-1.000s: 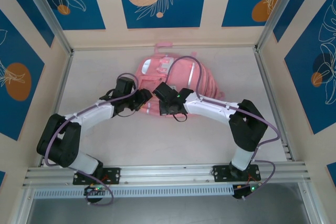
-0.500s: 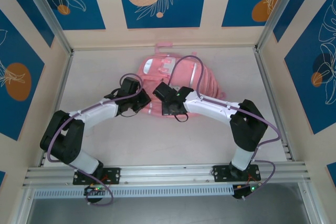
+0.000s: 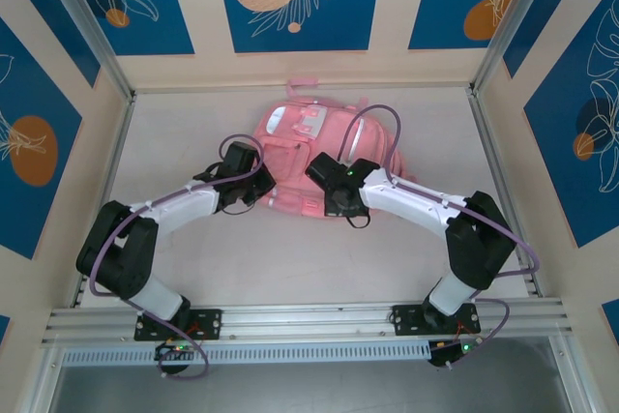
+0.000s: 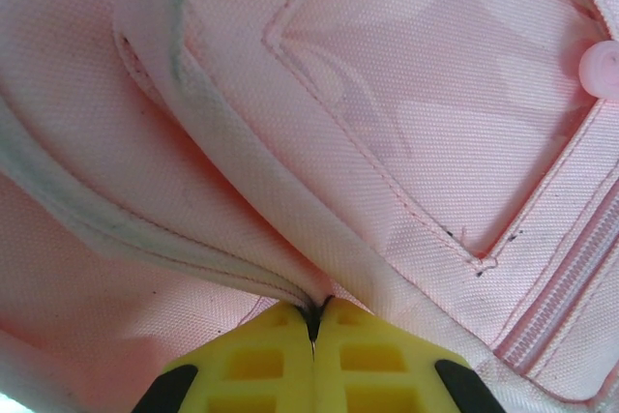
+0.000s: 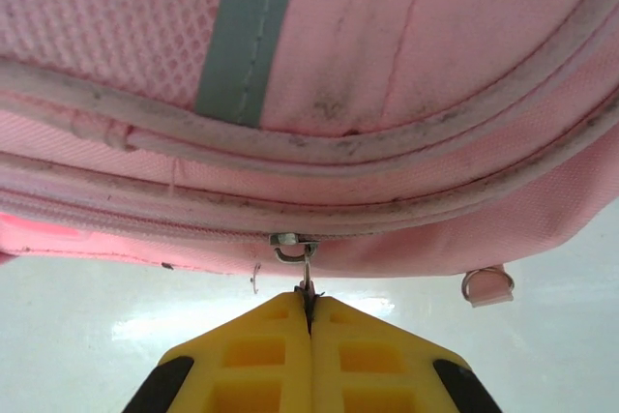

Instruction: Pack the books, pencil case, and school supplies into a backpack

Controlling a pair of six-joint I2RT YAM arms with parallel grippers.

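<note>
Right hand (image 5: 309, 299) on metal zip pull (image 5: 294, 248)

Backpack (image 4: 406, 142) overruns view edges all round left gripper (image 4: 312, 321). Piping (image 4: 232, 210) end swallowed between its closed fingers (image 4: 261, 365), themselves cut by bottom edge. Right gripper (image 5: 309, 309): zip pull (image 5: 307, 273) lower end buried between closed tips. Dark smudges (image 5: 329, 108) above right gripper: nature unclear. From above, wrist housings (image 3: 338, 198) mask both tip pairs, backpack rim beneath. Backpack contents: cannot tell.

Matt woven cloth backpack (image 4: 387, 142), metal zip pull (image 5: 291, 247)
</note>
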